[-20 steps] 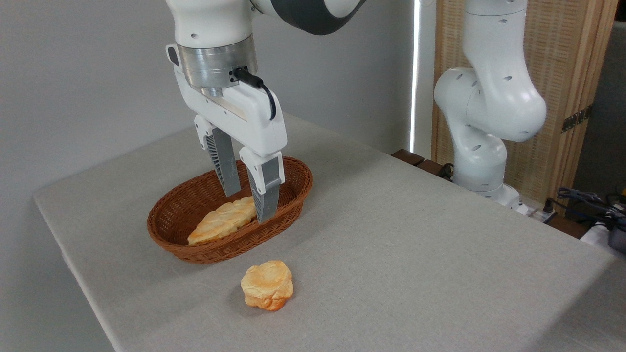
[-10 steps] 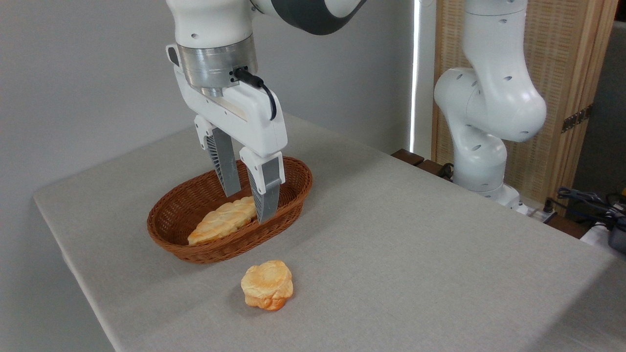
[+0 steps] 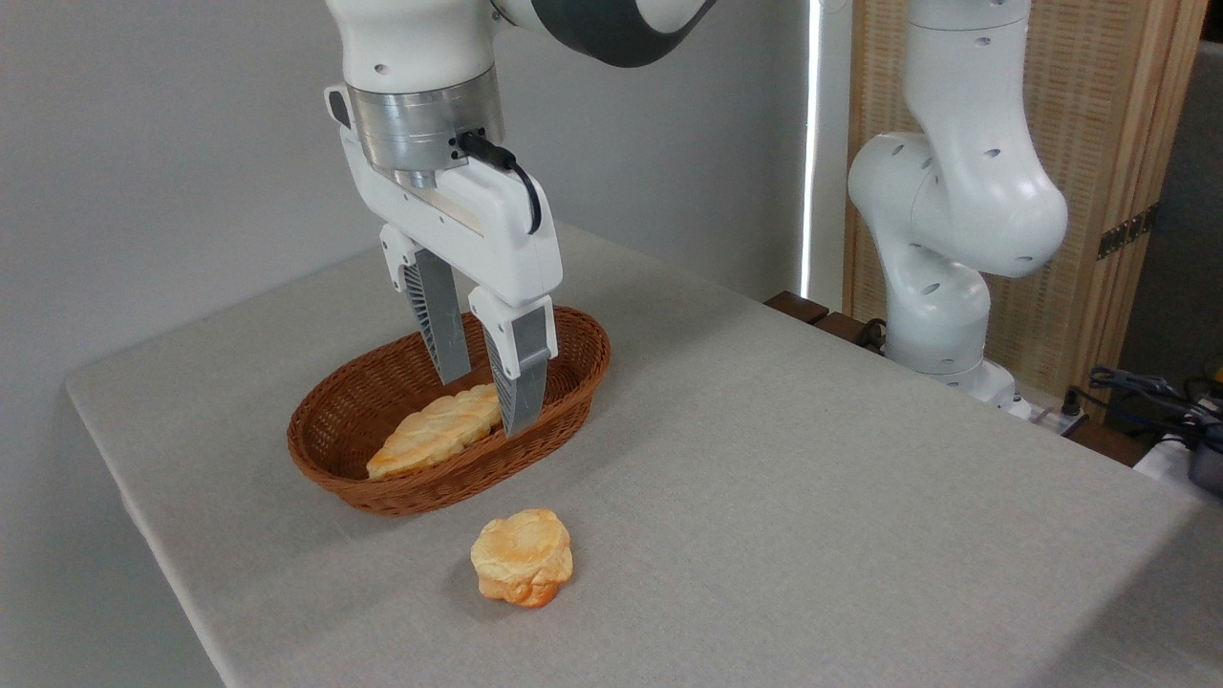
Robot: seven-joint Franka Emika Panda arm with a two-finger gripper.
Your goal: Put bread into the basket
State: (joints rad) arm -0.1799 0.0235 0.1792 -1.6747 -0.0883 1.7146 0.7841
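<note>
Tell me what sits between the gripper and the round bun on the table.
In the camera view, the wicker basket's near rim lies between the gripper and the bun, then bare tablecloth.

Small round bun (image 3: 522, 569) sat on grey table (image 3: 812, 497) just in front of wicker basket (image 3: 573, 382), ridged loaf (image 3: 430, 435) lay inside basket, gripper (image 3: 485, 406) hung above loaf, fingers parted, gripping nothing.

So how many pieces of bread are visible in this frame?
2. The round bun sits on the table in front of the basket; the long ridged loaf lies inside the basket, under the open gripper. None appear hidden.
</note>
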